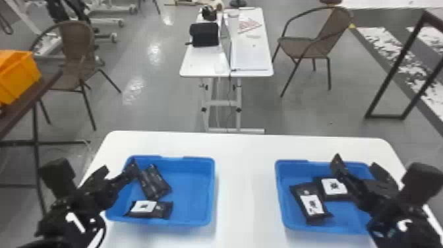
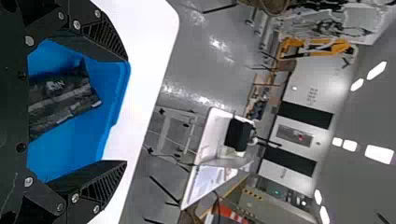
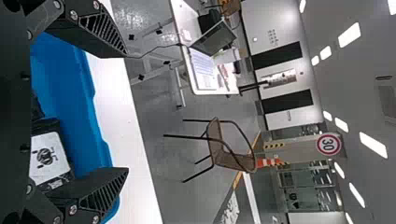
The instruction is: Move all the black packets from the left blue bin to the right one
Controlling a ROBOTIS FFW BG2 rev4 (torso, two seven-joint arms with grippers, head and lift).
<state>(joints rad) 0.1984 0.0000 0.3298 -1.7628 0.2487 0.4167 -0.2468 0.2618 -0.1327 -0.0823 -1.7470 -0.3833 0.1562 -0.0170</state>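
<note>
1. Here I am over the left blue bin (image 1: pixel 194 184), my left hand (image 1: pixel 118 167) at its left side, fingers spread apart with nothing clamped between them.
2. Right below, a plain-faced black packet (image 1: pixel 155 184) lies slantwise in that bin; my left wrist view looks onto it through the gap in my left hand (image 2: pixel 126 112).
3. Just in front of it, nearer me, there's a white-labelled black packet (image 1: pixel 164 208) lying crosswise, its label on the left half.
4. Over on the other side, my right hand (image 1: pixel 356 162) is above the right blue bin (image 1: pixel 349 216), fingers apart too, holding nothing.
5. Two packets are in this bin: a slanted one (image 1: pixel 311 204) toward the left, label up, and a second one (image 1: pixel 333 188) just beside it, farther back and to the right, partly hidden by my arm.
6. Both bins sit on the white desk (image 1: pixel 245 184), well apart, with bare surface between them.
7. Out beyond, I've got a far table (image 1: pixel 211 62) with a black case (image 1: pixel 204 34) on it, a brown chair (image 1: pixel 305 47) to its right, and an orange crate (image 1: pixel 19 74) away at my left.
</note>
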